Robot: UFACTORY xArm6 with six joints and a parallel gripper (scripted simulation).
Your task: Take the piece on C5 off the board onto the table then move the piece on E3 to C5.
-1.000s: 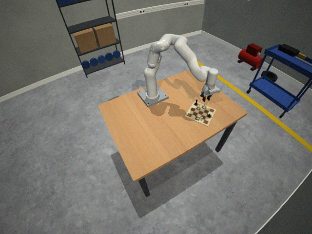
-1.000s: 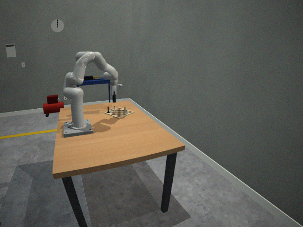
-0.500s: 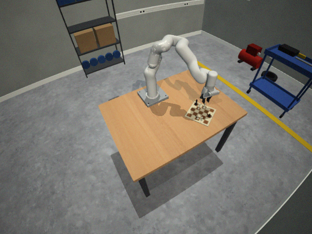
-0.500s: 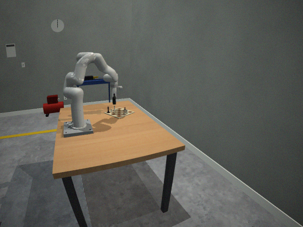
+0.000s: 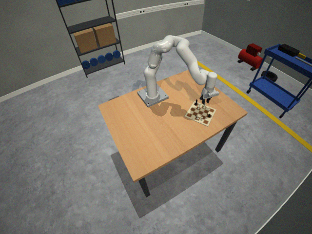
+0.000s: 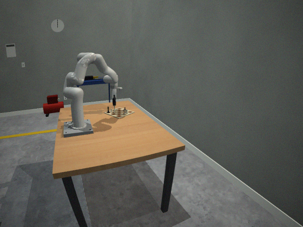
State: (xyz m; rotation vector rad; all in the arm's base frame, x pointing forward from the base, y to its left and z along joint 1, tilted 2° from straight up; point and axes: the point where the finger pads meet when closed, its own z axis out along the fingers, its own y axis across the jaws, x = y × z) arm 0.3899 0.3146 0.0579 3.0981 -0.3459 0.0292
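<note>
A small chessboard (image 5: pixel 201 113) lies on the wooden table's right side; it also shows in the exterior view (image 6: pixel 119 112). A black piece (image 5: pixel 196 102) stands upright on the board at its far left corner, and it also shows in the exterior view (image 6: pixel 108 109). On the board stand a white piece (image 5: pixel 203 107) near the far edge, another white piece and another black piece (image 5: pixel 209 115). The square names are too small to read. My gripper (image 5: pixel 205 100) points down above the board's far edge, partly open with nothing between the fingers; it also shows in the exterior view (image 6: pixel 113 100).
The arm's base (image 5: pixel 152 96) is bolted to the table behind and left of the board. The table's right edge is close to the board. A blue cart (image 5: pixel 284 75), a red compressor (image 5: pixel 250 56) and a shelf (image 5: pixel 93 37) stand on the floor away from the table.
</note>
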